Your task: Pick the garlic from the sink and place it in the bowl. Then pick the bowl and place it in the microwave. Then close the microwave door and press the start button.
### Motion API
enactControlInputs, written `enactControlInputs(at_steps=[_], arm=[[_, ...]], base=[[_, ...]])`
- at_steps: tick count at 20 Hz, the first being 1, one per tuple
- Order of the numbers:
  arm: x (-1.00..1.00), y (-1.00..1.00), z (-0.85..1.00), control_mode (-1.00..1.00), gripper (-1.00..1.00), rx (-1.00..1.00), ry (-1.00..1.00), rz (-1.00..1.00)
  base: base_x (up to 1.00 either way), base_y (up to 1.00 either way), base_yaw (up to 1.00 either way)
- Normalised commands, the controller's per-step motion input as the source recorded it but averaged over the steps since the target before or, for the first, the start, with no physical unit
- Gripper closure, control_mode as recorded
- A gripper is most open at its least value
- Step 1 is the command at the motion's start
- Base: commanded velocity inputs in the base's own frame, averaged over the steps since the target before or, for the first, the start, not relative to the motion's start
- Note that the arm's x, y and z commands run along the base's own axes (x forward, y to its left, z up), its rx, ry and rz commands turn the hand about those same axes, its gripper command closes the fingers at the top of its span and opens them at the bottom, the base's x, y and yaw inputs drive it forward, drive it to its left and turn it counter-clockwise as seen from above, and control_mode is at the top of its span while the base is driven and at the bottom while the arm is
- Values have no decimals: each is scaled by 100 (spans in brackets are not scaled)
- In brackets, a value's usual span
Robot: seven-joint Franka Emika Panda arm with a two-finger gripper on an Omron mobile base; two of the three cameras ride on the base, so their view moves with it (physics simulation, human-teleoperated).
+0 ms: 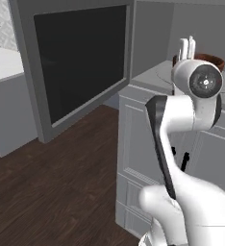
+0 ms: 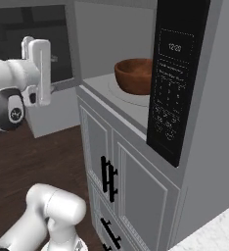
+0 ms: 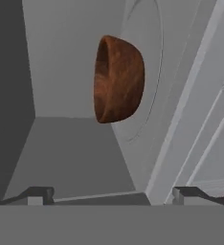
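Inside the microwave (image 2: pixel 111 44) sits the bowl (image 2: pixel 134 75); end effector (image 3: pixel 113 194) outside, rolled sideways, fingers apart

The bowl (image 2: pixel 134 76) looks like reddish-brown wood with visible grain and a soft gloss. It sits above the smooth, matt grey floor of the microwave (image 2: pixel 117 46), on a pale round turntable (image 2: pixel 128 99) with a flat sheen. The microwave door (image 1: pixel 78 60) has a matt grey frame around dark, glassy, near-black tinted pane. The control panel (image 2: pixel 172 78) is glossy black. Below, the cabinet doors (image 2: pixel 121 181) appear painted matt grey, with black handles (image 2: pixel 107 179). The floor (image 1: pixel 56 187) resembles dark brown wood planks.
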Motion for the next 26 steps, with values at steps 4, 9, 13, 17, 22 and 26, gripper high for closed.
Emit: enactControlInputs(at_steps=[4, 9, 13, 17, 22, 26], arm=[[-94, 78, 0, -100, -100, -2, -10, -14], [-83, 84, 0, -100, -100, 0, -8, -23], [-69, 84, 7, -100, -100, -8, -16, -25], [-35, 90, 0, -100, -100, -7, -6, -18], [-2, 99, -21, -100, -100, 0, -5, -15], [0, 100, -27, -100, -100, 0, 0, -14]], base=[[0, 0, 0], [0, 0, 0], [0, 0, 0], [0, 0, 0], [0, 0, 0], [0, 0, 0]])
